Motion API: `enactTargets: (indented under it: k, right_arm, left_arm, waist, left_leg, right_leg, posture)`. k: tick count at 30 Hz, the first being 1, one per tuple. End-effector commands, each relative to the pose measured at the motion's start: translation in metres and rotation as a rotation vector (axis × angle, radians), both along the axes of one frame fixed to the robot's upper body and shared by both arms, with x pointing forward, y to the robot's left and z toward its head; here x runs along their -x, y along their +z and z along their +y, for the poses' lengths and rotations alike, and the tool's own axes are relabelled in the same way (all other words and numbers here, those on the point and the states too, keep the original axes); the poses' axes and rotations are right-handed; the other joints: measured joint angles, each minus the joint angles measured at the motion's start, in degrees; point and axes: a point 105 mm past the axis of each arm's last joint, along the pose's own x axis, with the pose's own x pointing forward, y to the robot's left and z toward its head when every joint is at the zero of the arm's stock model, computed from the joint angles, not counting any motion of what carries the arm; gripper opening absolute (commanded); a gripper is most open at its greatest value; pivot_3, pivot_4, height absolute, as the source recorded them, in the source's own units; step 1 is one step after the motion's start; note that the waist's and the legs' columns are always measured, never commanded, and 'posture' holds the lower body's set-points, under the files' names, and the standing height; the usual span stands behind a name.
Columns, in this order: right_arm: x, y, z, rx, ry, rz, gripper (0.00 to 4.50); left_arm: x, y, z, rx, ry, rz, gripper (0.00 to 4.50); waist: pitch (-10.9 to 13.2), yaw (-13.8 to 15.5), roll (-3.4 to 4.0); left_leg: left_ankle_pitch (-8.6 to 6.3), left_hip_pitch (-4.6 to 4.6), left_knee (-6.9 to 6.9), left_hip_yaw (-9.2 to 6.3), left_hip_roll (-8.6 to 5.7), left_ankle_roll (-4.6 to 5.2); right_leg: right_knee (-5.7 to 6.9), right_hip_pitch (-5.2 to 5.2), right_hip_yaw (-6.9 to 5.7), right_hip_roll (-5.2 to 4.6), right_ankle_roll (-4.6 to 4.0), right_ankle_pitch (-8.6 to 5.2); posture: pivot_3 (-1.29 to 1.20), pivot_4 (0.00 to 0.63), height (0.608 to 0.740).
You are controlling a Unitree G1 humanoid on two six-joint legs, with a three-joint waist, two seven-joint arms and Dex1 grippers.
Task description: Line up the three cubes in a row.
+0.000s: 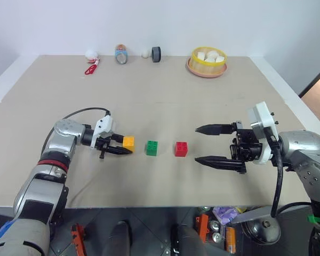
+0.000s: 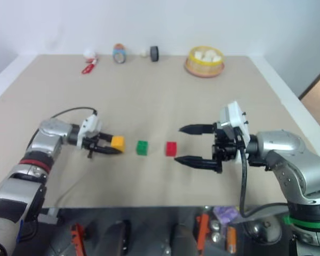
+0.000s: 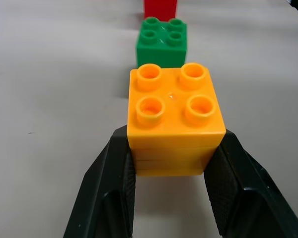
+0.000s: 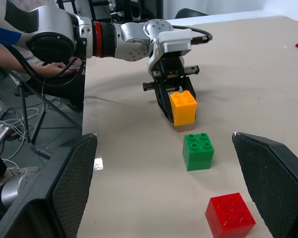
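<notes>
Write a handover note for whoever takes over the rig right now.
Left gripper: shut on the orange-yellow cube, fingers on its two sides, at the left end of the line.
Right gripper: open wide, empty, hanging just right of the red cube.
Green cube stands between the other two, with gaps on both sides; all three look roughly in a row on the table.
Left to do: probably release the orange-yellow cube, check the alignment, and pull both arms back.

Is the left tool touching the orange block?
Touching. In the left wrist view both black fingers press against the sides of the orange block, with no gap on either side.
</notes>
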Motion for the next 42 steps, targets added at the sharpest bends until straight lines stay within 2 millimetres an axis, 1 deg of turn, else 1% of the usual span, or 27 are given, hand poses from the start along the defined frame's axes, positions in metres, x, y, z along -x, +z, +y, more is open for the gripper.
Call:
enactTargets:
  k: [1,8,19,26,33,36,42]
  right_arm:
    - [0.008,0.011,-0.002,-0.001,-0.004,-0.053,4.5]
    - [0.012,0.011,-0.004,0.002,-0.025,-0.046,4.5]
    - [0.017,0.013,-0.01,0.009,-0.055,-0.038,4.5]
    - [0.01,0.007,-0.011,0.012,-0.068,-0.024,4.5]
    - [0.001,0.0,-0.018,0.024,-0.091,-0.003,4.5]
    - [-0.001,0.0,-0.019,0.024,-0.095,-0.003,4.5]
    - [-0.002,0.001,-0.02,0.022,-0.098,-0.005,4.5]
  left_arm:
    - [0.003,0.0,0.009,-0.035,-0.016,-0.024,1.32]
    - [0.001,-0.007,0.015,-0.074,-0.006,-0.02,1.32]
    - [-0.005,-0.002,0.012,-0.072,0.006,-0.031,1.32]
    - [-0.01,0.006,0.008,-0.053,0.012,-0.052,1.32]
    - [-0.011,0.008,0.002,-0.034,0.003,-0.058,1.32]
    - [-0.011,0.007,0.004,-0.036,0.007,-0.055,1.32]
    - [-0.009,0.004,0.014,-0.056,0.028,-0.049,1.32]
  waist:
    - [0.0,0.0,0.0]
    - [0.0,0.0,-0.02]
    - [0.0,0.01,-0.02]
    - [0.01,0.0,-0.03]
    - [0.01,0.0,-0.03]
    - [0.01,0.0,-0.03]
    - [0.01,0.0,-0.03]
  left_leg:
    - [0.0,0.0,0.0,0.0,0.0,0.0]
    - [0.0,0.0,0.02,0.0,0.0,0.0]
    - [0.01,0.0,0.14,0.0,0.0,0.03]
    - [0.01,-0.03,0.31,0.0,0.0,0.04]
    - [-0.02,-0.09,0.42,0.03,0.0,0.07]
    - [-0.02,-0.09,0.42,0.03,0.0,0.08]
    - [-0.03,-0.09,0.42,0.04,0.0,0.09]
  right_leg:
    - [0.0,0.0,0.01,0.0,0.0,0.0]
    - [0.0,0.0,0.01,0.0,0.0,0.0]
    - [0.0,0.06,0.03,0.0,0.01,0.01]
    - [0.0,0.08,0.04,0.0,0.06,0.04]
    - [0.0,0.08,0.1,0.0,0.11,0.08]
    - [0.0,0.07,0.1,0.0,0.13,0.12]
    - [0.0,0.07,0.11,0.0,0.13,0.14]
  posture:
    - [0.0,0.15,0.74]
    - [0.0,0.15,0.74]
    - [0.0,0.15,0.74]
    - [0.0,0.15,0.74]
    - [0.0,0.15,0.74]
    - [0.0,0.15,0.74]
    - [0.0,0.15,0.74]
